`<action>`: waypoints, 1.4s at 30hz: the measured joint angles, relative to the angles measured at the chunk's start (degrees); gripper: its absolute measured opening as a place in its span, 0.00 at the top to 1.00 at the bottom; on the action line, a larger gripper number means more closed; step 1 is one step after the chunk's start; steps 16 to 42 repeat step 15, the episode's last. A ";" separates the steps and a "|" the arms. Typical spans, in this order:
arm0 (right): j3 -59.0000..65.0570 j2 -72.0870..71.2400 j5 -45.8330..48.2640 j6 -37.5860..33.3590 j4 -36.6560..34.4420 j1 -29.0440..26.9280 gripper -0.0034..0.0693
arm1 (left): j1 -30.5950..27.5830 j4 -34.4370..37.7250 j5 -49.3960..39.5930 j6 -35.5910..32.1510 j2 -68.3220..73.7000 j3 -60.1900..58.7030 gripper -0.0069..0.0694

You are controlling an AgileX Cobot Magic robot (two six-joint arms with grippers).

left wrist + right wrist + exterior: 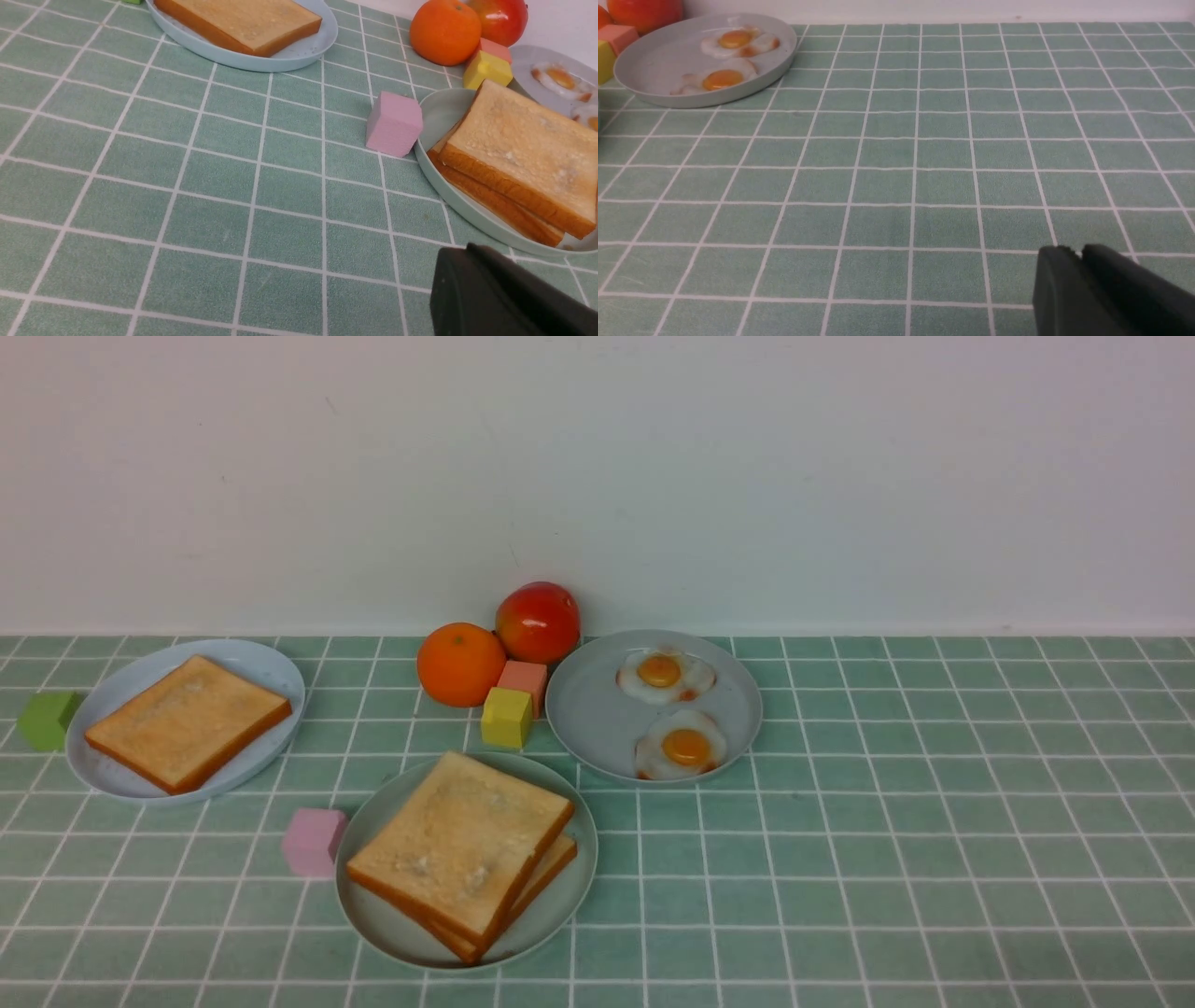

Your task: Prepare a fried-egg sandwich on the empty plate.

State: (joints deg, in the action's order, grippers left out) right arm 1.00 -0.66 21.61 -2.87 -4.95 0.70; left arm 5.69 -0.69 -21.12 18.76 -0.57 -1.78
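Sandwich (464, 854) stacked on plate (378, 915) near tablecloth's front edge; left gripper (467, 261) shut, empty; right gripper (1078, 261) nearly closed, empty. Next: likely only retreat.

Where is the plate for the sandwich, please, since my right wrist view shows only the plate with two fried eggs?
Observer: In the front view the mint-green plate sits nearer the robot than the egg plate and to its left.
Operator: What lies on it?
Observer: Two toast slices are stacked there, the upper one skewed. No egg shows between them.
Operator: Is any toast left elsewhere?
Observer: Yes, a single slice lies on a pale blue plate at the far left, with a green cube beside that plate.
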 joint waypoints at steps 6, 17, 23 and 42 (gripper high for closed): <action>0.00 0.00 0.00 0.00 0.00 0.00 0.82 | 0.00 0.00 0.00 0.00 0.00 0.00 0.91; 0.00 0.00 0.00 0.00 0.00 0.00 0.81 | 0.00 0.00 0.00 0.00 0.00 0.00 0.90; 0.00 0.00 0.00 0.00 0.00 0.00 0.81 | 0.00 0.00 0.00 0.00 0.00 0.00 0.90; 0.00 0.00 0.00 0.00 0.00 0.00 0.81 | 0.00 0.00 0.00 0.00 0.00 0.00 0.90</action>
